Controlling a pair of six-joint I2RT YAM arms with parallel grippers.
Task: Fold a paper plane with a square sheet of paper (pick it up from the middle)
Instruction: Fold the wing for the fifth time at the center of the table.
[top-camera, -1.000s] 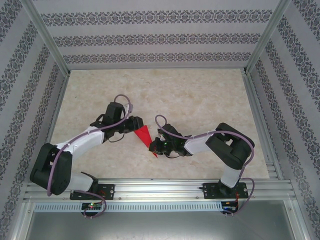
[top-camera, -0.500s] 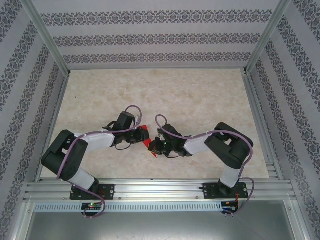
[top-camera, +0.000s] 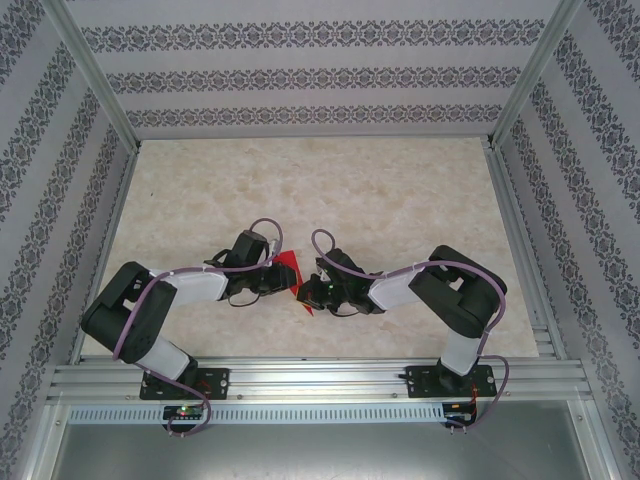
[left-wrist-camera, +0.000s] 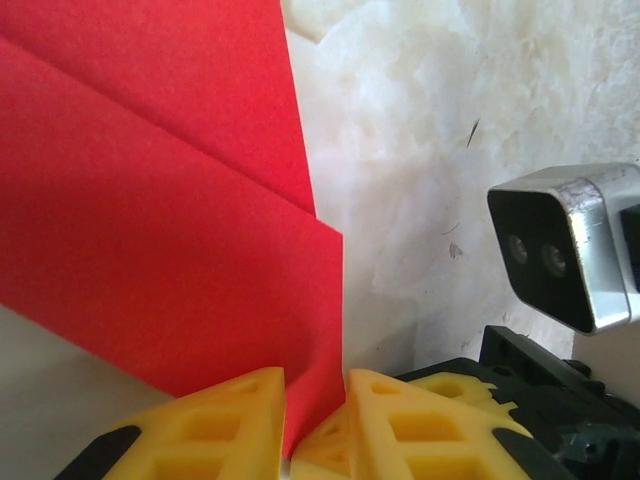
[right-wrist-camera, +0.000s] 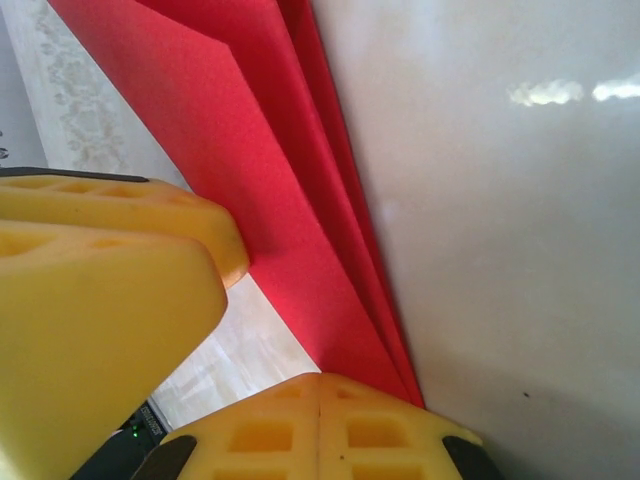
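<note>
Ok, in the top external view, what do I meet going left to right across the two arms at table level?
left arm → left gripper → paper plane, partly folded, red → right gripper → right arm

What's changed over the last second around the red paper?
The left hand moved toward the near edge, onto the paper plane, hiding most of it from above, and its fingers are still closing on the paper's edge. The right hand stayed shut on the plane's near tip, its arm unmoved.
</note>
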